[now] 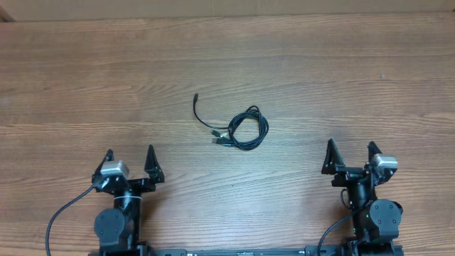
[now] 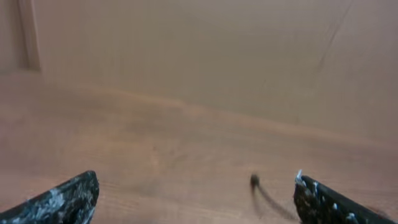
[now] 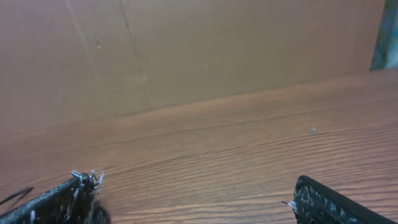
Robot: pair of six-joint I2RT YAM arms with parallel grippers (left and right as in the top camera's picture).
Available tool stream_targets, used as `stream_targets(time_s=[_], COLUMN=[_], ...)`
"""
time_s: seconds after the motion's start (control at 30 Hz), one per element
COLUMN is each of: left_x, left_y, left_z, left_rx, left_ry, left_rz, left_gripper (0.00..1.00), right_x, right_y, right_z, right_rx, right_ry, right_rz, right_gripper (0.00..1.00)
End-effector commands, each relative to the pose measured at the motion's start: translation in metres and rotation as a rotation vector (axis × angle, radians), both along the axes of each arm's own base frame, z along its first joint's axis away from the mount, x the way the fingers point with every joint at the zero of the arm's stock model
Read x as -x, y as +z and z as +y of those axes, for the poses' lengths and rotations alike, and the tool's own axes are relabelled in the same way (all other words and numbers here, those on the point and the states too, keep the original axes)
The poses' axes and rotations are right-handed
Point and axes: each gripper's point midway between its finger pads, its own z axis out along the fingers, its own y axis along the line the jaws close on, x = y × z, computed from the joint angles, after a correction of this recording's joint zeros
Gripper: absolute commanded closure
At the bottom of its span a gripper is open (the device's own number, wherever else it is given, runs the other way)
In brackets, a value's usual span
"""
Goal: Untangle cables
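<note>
The cables (image 1: 242, 129) are thin black cords looped in a small bundle near the middle of the wooden table, with one loose end (image 1: 197, 97) trailing up and to the left. My left gripper (image 1: 129, 161) is open and empty near the front left, well short of the bundle. My right gripper (image 1: 350, 155) is open and empty near the front right. In the left wrist view a blurred cable end (image 2: 254, 181) lies between my open fingers (image 2: 196, 199), closer to the right one. In the right wrist view my fingers (image 3: 196, 196) are open, with a bit of cable (image 3: 15, 195) at the far left.
The wooden table (image 1: 341, 78) stretches wide on all sides of the bundle. A plain brown wall (image 3: 205, 43) stands behind the table's far edge. Thick black wires (image 1: 67, 213) run from the arm bases at the front.
</note>
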Motion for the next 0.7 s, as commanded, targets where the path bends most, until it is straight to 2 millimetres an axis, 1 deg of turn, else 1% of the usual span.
stream_targets(time_s=[0.0,0.1,0.17,0.2,0.27,0.4,0.47,0.5,0.57,0.6,0.67], left_x=[0.002,0.008,0.012,0.016,0.024,0.042,0.054,0.057,0.061,0.062,0.063], left_y=[0.023,0.045,0.059,0.07,0.091,0.129,0.151,0.158,0.171,0.181,0.194], left_z=[-0.013,-0.03,-0.037,-0.041,-0.045,-0.046,-0.047,-0.047,-0.048,-0.048,-0.054], left_rx=[-0.028,-0.023,-0.012,-0.014,-0.021,-0.026,-0.029,-0.029,-0.024,-0.018,-0.035], left_ry=[-0.077,-0.174,-0.215,-0.238,-0.255,-0.253,-0.252,-0.252,-0.253,-0.256,-0.288], left_rz=[-0.08,-0.124,-0.146,-0.162,-0.187,-0.199,-0.169,-0.155,-0.123,-0.094,-0.051], left_gripper=[0.0,0.0,0.0,0.0,0.0,0.01,0.0,0.0,0.0,0.0,0.0], right_x=[-0.001,0.0,0.001,0.002,0.005,0.009,0.016,0.019,0.026,0.033,0.043], right_y=[-0.005,-0.004,-0.003,-0.002,0.004,0.027,0.051,0.059,0.078,0.098,0.119], right_z=[0.003,0.009,0.019,0.027,0.038,0.042,0.048,0.05,0.05,0.049,0.049], right_rx=[-0.005,-0.061,-0.096,-0.099,-0.105,-0.116,-0.114,-0.114,-0.12,-0.122,-0.119], right_ry=[0.017,0.053,0.108,0.153,0.217,0.243,0.286,0.296,0.298,0.299,0.3], right_rz=[0.01,0.009,0.01,0.009,0.0,-0.037,-0.069,-0.078,-0.096,-0.116,-0.142], right_gripper=[0.0,0.0,0.0,0.0,0.0,0.0,0.0,0.0,0.0,0.0,0.0])
